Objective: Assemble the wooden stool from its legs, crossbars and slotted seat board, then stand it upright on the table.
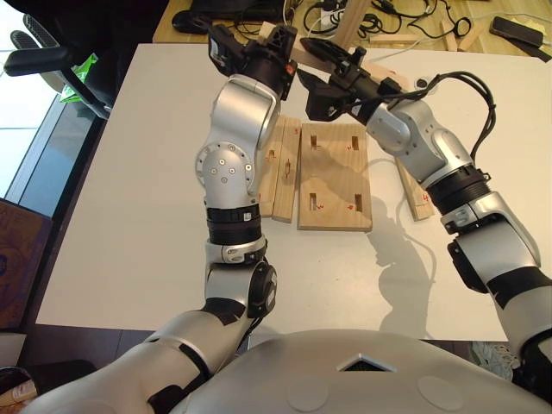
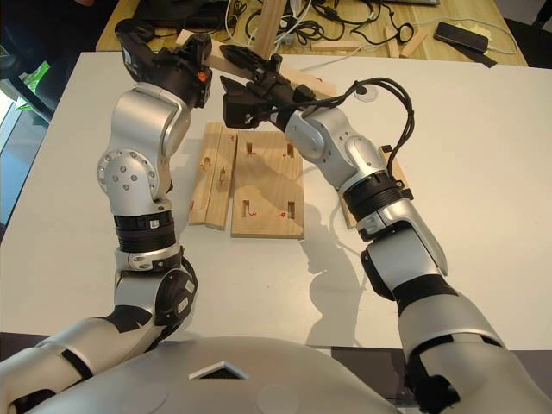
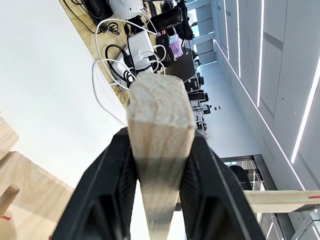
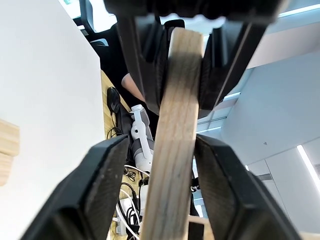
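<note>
The slotted seat board (image 1: 334,177) lies flat at mid-table. Two long wooden pieces (image 1: 280,168) lie side by side against its left edge. Another wooden piece (image 1: 416,197) lies to its right, partly under my right forearm. Both arms are raised over the table's far part. My left gripper (image 1: 283,41) (image 3: 160,160) is shut on one end of a wooden leg (image 2: 315,84) (image 3: 159,107) held above the table. My right gripper (image 2: 250,73) (image 4: 162,165) straddles the same leg (image 4: 175,120) farther along; it is open, with a gap beside one of its fingers (image 4: 102,190).
Behind the white table (image 1: 129,216) is a wooden desk (image 2: 405,30) with cables, black devices and an upright wooden post (image 2: 272,26). A black office chair (image 1: 43,56) stands past the table's left edge. Bare tabletop lies left, right and in front of the parts.
</note>
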